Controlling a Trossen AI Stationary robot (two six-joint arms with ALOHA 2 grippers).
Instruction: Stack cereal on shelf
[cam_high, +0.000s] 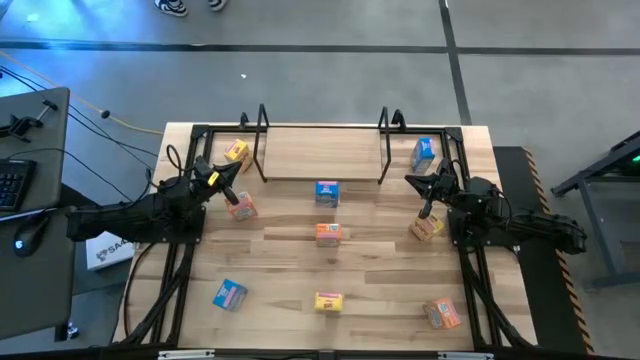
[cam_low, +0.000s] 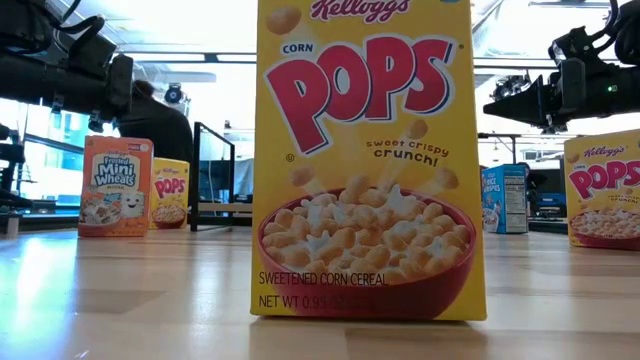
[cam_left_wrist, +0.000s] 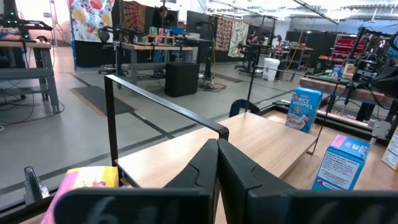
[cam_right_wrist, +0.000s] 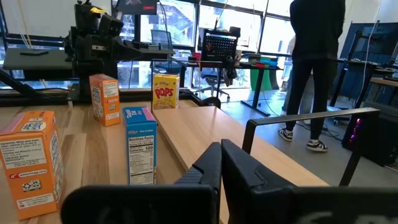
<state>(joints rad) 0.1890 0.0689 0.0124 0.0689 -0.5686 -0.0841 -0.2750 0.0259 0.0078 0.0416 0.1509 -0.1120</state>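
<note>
The shelf (cam_high: 322, 152), a light board between black wire uprights, stands at the table's far middle. Nothing stands on it. Several small cereal boxes stand scattered on the table: a yellow one (cam_high: 237, 151), an orange one (cam_high: 243, 207), a blue one (cam_high: 327, 192) and another blue one (cam_high: 423, 153). My left gripper (cam_high: 232, 192) is shut and empty, above the table by the shelf's left end, close to the orange box. My right gripper (cam_high: 426, 205) is shut and empty by the shelf's right end, just beyond a tan-yellow box (cam_high: 427, 228).
More boxes stand nearer: orange (cam_high: 328, 233), blue (cam_high: 229, 294), yellow (cam_high: 328, 301), which fills the low view (cam_low: 368, 160), and orange (cam_high: 442, 314). Black arm frames run along both table sides. A person (cam_right_wrist: 317, 68) stands on the floor beyond the table.
</note>
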